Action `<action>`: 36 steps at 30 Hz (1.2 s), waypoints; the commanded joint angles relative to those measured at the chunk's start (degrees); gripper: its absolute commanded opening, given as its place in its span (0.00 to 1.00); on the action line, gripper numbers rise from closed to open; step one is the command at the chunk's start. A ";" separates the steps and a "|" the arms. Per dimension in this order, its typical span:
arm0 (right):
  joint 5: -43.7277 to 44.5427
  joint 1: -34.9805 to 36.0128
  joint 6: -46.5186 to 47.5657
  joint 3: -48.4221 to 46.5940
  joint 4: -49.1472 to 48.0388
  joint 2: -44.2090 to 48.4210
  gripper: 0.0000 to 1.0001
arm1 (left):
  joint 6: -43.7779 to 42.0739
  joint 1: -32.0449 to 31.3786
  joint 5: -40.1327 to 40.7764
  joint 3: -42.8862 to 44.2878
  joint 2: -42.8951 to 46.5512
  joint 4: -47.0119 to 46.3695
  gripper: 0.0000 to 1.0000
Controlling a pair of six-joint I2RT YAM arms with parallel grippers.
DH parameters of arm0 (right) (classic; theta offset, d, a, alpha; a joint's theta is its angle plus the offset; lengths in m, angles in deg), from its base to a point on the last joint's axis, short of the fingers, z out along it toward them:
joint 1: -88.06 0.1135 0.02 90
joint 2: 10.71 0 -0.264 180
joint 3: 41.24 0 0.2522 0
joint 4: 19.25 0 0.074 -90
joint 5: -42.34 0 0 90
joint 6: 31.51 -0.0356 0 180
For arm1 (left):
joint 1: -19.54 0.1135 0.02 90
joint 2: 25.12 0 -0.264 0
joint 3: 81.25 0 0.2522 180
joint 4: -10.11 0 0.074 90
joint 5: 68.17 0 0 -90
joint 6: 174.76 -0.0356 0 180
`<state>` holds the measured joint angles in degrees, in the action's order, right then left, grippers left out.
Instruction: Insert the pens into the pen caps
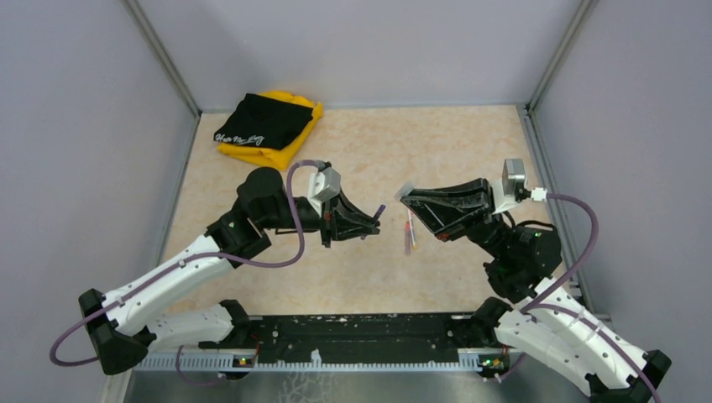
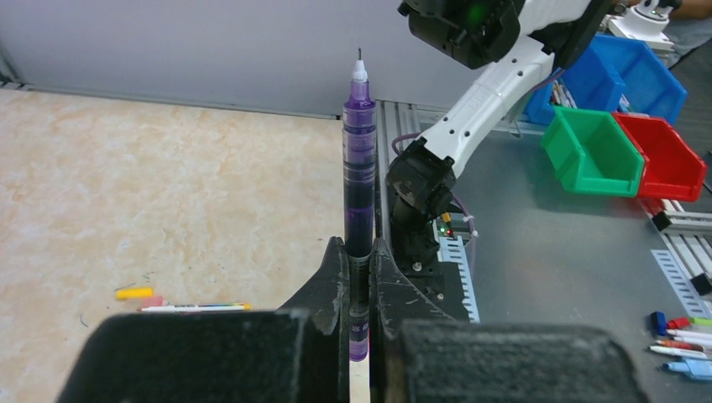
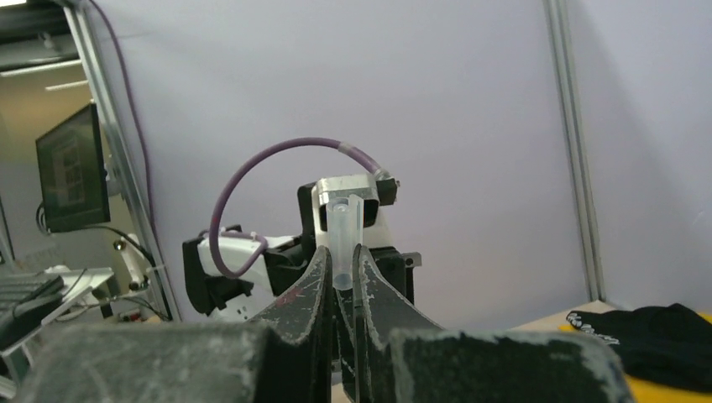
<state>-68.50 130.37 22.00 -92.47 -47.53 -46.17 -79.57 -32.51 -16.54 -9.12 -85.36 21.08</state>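
My left gripper (image 2: 358, 243) is shut on a dark purple pen (image 2: 358, 159), whose fine bare tip points away from the wrist. In the top view this pen (image 1: 378, 211) sticks out of the left gripper (image 1: 368, 222) toward the right gripper (image 1: 406, 200), a short gap apart. My right gripper (image 3: 341, 252) is shut on a pale translucent lilac pen cap (image 3: 343, 227), which stands up from between the fingers. On the table lie a white pen (image 2: 195, 307), an orange-yellow cap (image 2: 134, 293) and a pink cap (image 2: 153, 300). From above, the loose pens (image 1: 409, 237) lie below the two grippers.
A black cloth on a yellow one (image 1: 267, 124) lies at the back left of the table. Beyond the table's front side stand green (image 2: 593, 151), red (image 2: 663, 155) and blue (image 2: 625, 67) bins, with loose markers (image 2: 680, 344) near them. Grey walls close in the table on three sides.
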 commanded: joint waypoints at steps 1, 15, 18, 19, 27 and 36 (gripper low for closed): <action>-5.18 -0.11 5.80 -4.32 2.29 -1.30 0.00 | -1.56 -0.51 -5.39 1.75 -0.65 -0.38 0.00; -6.58 -0.12 9.98 -6.38 10.10 -3.11 0.00 | -2.12 -0.56 -4.21 1.72 -0.33 -0.25 0.00; -7.14 -0.12 10.12 -6.14 10.40 -2.91 0.00 | -1.75 -0.59 -3.25 1.32 -0.11 -0.63 0.00; -7.19 -0.12 10.11 -6.06 10.42 -2.74 0.00 | -1.66 -0.59 -3.10 1.24 -0.02 -0.68 0.00; -5.37 -0.12 9.38 -5.62 8.97 -0.99 0.00 | -1.31 -0.59 -2.83 0.87 -0.22 -0.90 0.00; -4.39 -0.09 10.43 -5.69 11.29 0.05 0.00 | -1.29 -0.59 -2.68 0.87 -0.09 -1.31 0.00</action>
<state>-73.41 130.37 31.48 -96.08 -35.90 -46.47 -80.51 -32.82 -19.14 -9.12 -85.98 21.36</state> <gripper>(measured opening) 0.052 0.048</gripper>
